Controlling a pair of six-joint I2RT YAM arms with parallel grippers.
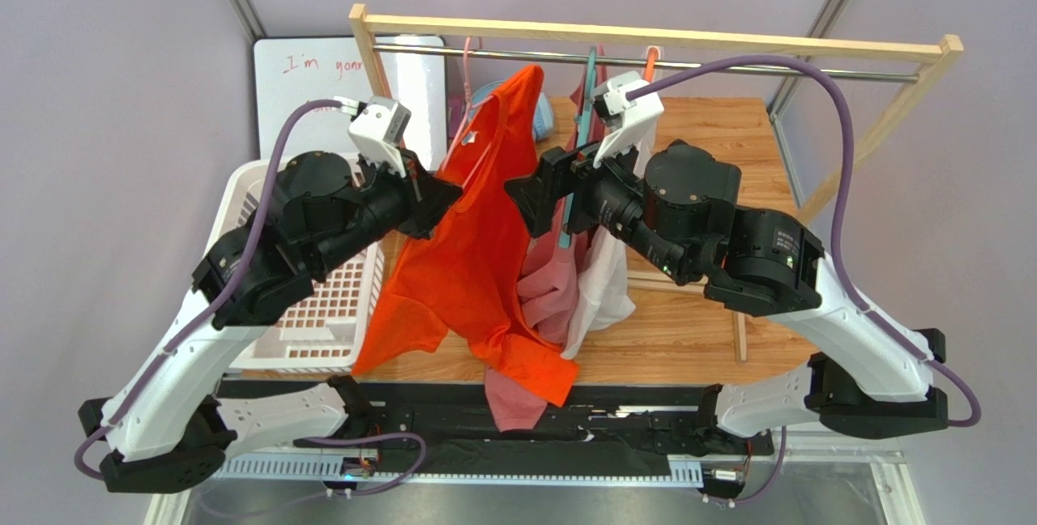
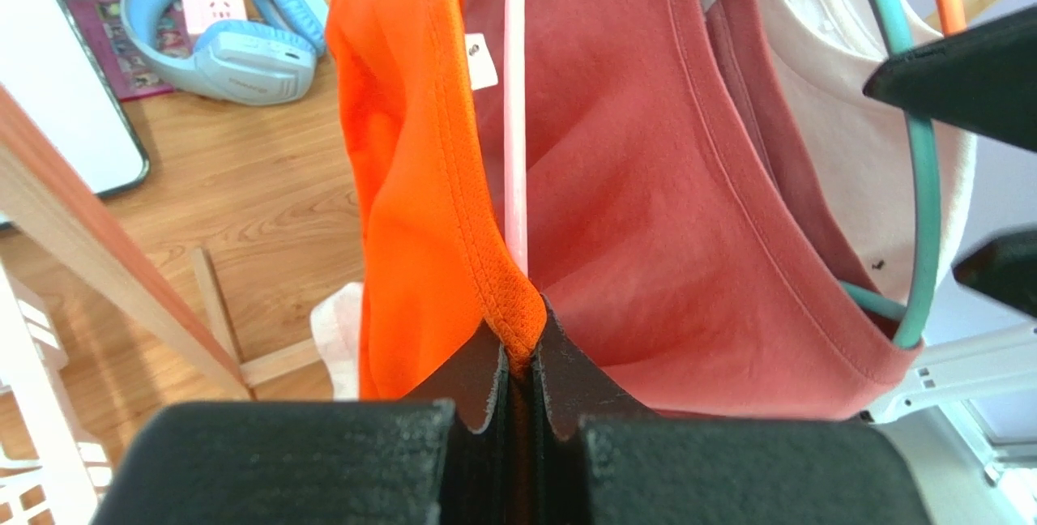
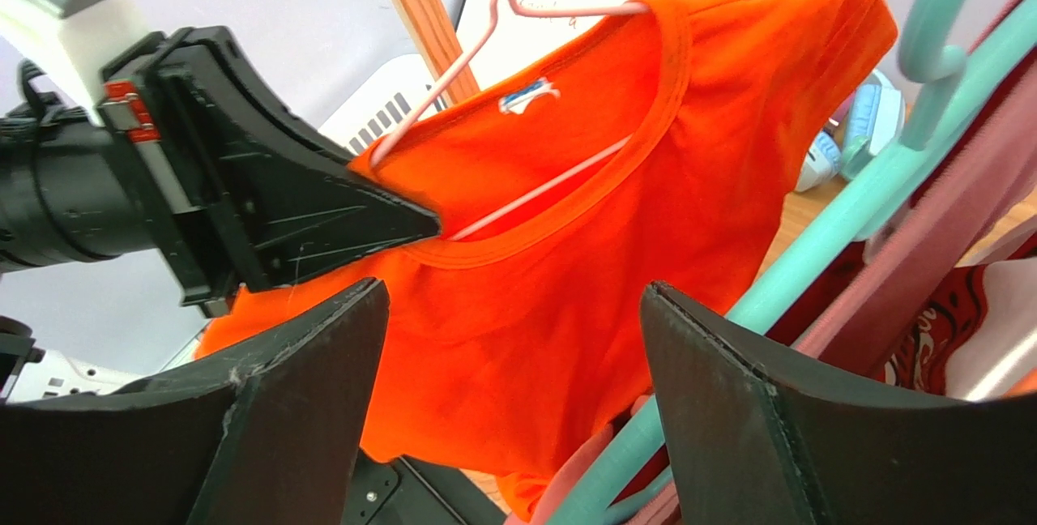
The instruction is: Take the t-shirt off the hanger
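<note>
The left gripper (image 2: 521, 361) pinches the orange t-shirt (image 1: 469, 246) by its collar. The shirt hangs on a pink hanger (image 3: 429, 97) from the rail (image 1: 511, 56). The right gripper (image 3: 514, 294) gapes wide beside it, holding nothing.

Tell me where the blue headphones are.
Left wrist view, upper left: the blue headphones lie on the wooden table, left of the orange t-shirt and right of the whiteboard.
</note>
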